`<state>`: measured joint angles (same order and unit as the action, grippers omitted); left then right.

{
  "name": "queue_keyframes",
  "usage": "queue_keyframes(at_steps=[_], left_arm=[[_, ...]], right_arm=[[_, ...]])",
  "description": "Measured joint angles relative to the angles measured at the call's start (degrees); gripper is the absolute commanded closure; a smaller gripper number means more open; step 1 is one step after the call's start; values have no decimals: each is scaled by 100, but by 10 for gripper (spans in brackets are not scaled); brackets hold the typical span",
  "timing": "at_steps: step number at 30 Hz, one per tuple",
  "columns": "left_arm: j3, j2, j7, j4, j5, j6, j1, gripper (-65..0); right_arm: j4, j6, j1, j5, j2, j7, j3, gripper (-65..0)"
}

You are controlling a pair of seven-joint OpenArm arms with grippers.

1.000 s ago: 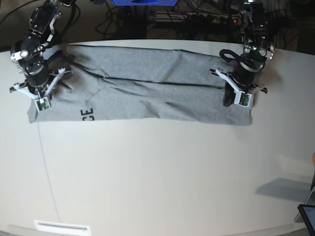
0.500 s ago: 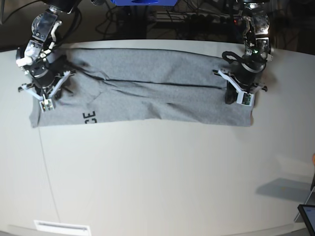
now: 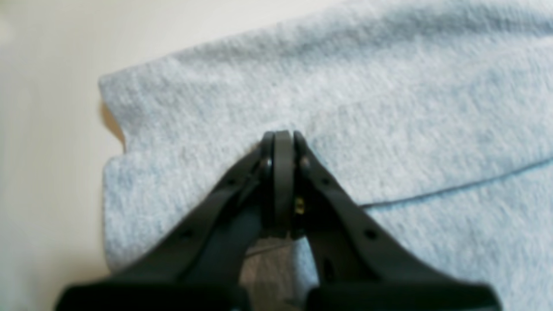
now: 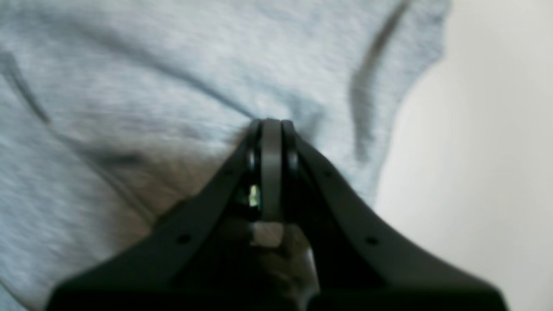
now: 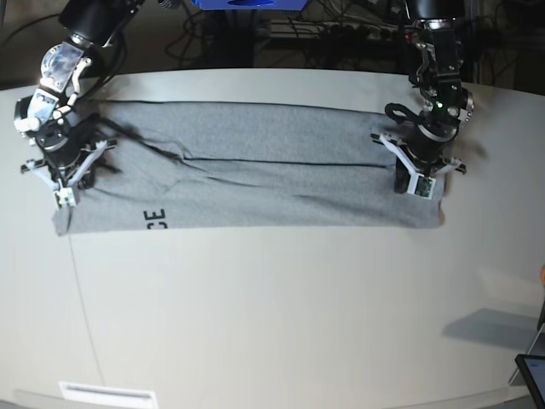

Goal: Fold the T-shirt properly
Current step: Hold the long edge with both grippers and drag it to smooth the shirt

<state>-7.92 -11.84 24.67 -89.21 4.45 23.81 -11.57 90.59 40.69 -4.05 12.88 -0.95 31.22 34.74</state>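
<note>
bare white table [image 5: 272,315] nearest me, then the t-shirt [image 5: 255,175] stretched in a long grey band above it, black letters at its near left edge. the right gripper [image 5: 61,189] pinches that end, jaws closed on cloth; the left gripper [image 5: 419,181] is clamped tight on the other end.

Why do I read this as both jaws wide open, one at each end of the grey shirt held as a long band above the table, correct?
Not quite. Both wrist views show the jaws shut, not open: the left gripper and right gripper are closed over the T-shirt. The rest holds: one at each end, shirt in a long band held above the table.
</note>
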Motion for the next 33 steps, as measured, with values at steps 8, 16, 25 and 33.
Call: queue_keyframes(at_steps=[8,16,25,33], left_arm=[[48,107,192,264,-20,-140,446,0],[50,105,734,35,-109,-267,514,0],[15,105,789,-142,-129,-282,518,0],[4,105,1266,-546,-103,-282,557,0]], right_arm=[[-262,-17,245,42,66,-11,13,-15],[-369,-22,356,59,79,-2,-15,-15],[111,-44,262,142,66,557,-15,-13],[911,-13,306,105,44,966,-264,-10]])
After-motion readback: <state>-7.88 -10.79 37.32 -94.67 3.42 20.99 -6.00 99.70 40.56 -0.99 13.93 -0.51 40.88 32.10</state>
